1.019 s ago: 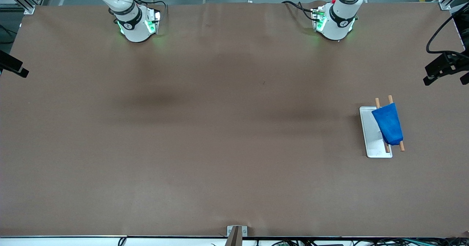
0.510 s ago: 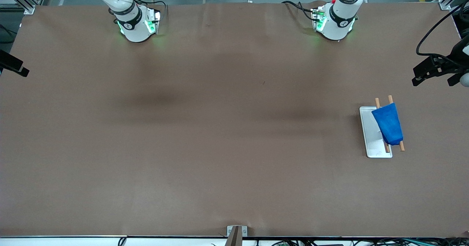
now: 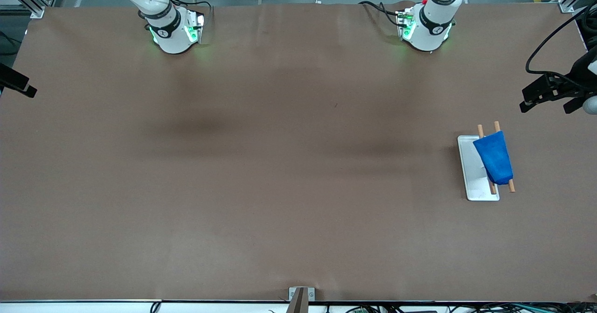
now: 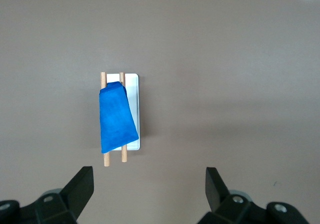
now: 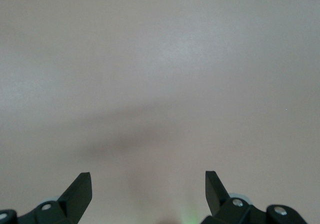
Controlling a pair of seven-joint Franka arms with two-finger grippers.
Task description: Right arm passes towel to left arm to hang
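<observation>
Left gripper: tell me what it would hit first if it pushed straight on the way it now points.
Probably bare table. The left gripper, fingers open, points down at it; the towel on the rack lies off to one side of that line, though depth is unclear.

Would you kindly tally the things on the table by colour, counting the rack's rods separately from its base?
Blue: 1, the towel, draped over the rods.
White: 1, the rack base.
Wood-coloured: 2, the rods of the rack.
Total: 4.

High front camera facing the robots, wrist cameras looking down at table point(image 3: 280, 187)
</observation>
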